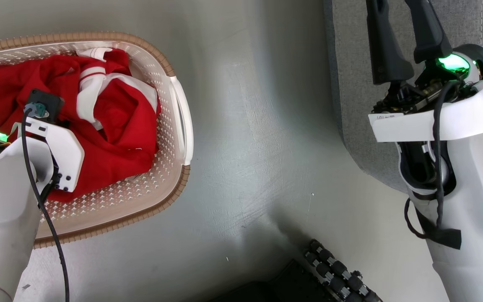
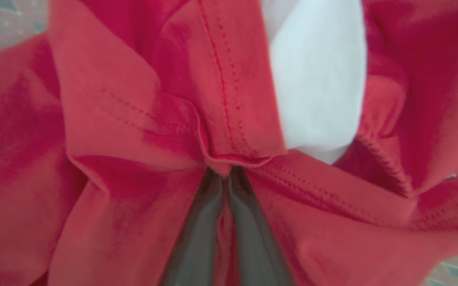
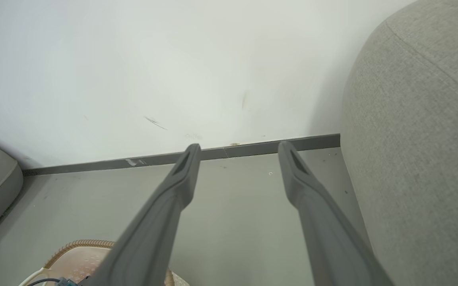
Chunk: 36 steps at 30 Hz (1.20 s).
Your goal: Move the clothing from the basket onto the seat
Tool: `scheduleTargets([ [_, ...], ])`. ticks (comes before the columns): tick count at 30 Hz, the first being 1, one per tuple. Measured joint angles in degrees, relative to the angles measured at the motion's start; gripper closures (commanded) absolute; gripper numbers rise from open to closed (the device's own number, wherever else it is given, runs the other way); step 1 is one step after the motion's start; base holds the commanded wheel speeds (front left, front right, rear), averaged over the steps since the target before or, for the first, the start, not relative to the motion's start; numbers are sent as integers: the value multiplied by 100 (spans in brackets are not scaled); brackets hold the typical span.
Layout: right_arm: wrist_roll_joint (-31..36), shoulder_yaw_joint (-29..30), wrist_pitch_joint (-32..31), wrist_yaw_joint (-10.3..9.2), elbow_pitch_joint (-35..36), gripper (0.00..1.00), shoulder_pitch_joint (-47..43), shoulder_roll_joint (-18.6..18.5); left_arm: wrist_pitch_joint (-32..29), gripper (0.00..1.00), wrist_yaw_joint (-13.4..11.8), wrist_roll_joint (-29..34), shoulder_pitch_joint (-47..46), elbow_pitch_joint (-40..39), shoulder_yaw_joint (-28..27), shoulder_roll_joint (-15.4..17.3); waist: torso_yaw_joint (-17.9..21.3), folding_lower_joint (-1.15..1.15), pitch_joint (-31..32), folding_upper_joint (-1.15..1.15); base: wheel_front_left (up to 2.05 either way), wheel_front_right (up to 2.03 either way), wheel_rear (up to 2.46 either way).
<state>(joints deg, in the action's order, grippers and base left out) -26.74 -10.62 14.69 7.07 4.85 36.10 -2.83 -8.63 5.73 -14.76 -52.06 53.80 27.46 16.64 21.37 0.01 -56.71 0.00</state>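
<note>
While in the basket (image 1: 164,165), clothing (image 2: 133,119) apparently pinched between left jaws

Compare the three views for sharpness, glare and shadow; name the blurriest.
Left wrist view: blurriest, the clothing too near to focus. Head view: sharp, with soft glare on the floor. Right wrist view: sharp, a faint shadow on the wall beside the seat.

The left arm (image 1: 6,197) is reaching in from 7 o'clock in the head view, and the left end effector (image 2: 226,172) is pinching a fold of the clothing (image 2: 133,119) between pressed-together fingers (image 2: 197,238). The right end effector (image 3: 239,147) is pointing toward 12 o'clock, fingers spread wide.
</note>
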Motion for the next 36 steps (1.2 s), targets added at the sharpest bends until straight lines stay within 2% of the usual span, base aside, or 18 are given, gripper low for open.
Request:
scheduleTargets([
  [18, 105, 294, 0, 0, -103, 0, 197, -1, 946, 100, 104, -302, 38, -52, -75, -163, -208, 0, 318, 0, 0, 0, 0],
  [36, 466, 509, 1, 0, -431, 0, 170, -1, 1928, 100, 153, -501, 579, -196, 59, -427, -591, 0, 1096, 0, 0, 0, 0],
])
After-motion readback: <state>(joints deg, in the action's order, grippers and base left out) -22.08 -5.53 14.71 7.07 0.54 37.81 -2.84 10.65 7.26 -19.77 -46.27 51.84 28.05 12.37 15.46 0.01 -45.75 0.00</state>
